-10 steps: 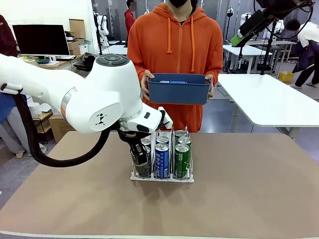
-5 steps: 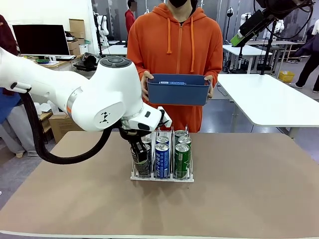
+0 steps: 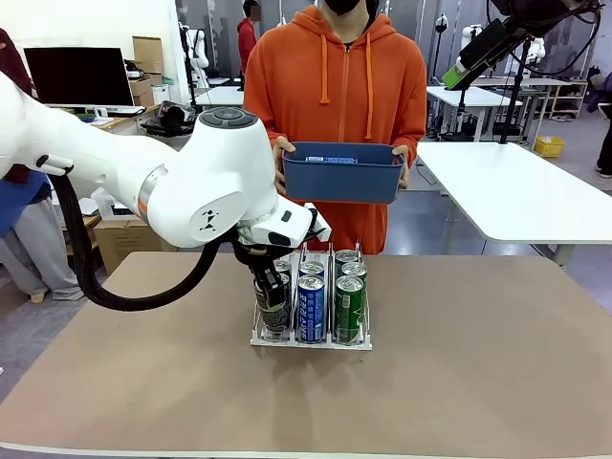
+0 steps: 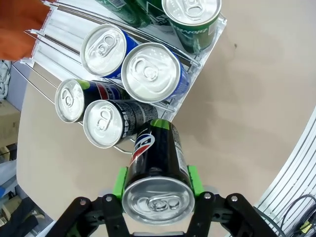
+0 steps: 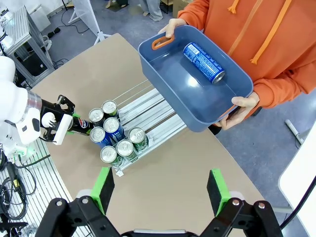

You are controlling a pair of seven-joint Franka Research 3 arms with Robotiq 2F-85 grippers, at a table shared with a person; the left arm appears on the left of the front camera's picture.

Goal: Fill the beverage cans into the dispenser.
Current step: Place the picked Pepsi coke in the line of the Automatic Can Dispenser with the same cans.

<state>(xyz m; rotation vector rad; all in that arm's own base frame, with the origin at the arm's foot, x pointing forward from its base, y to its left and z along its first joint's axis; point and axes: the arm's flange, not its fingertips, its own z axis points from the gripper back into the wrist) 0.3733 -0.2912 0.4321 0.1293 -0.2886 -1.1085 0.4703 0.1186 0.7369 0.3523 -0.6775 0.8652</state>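
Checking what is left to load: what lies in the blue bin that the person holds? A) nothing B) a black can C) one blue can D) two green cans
C: a single blue can lies on its side in the blue bin.

"pepsi" on a dark can (image 4: 91, 95)

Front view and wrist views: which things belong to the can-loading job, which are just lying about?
Job: dispenser; loaded cans; black can in left gripper; blue can in blue bin.
Lying about: monitor; cardboard box; white table; yellow crate.
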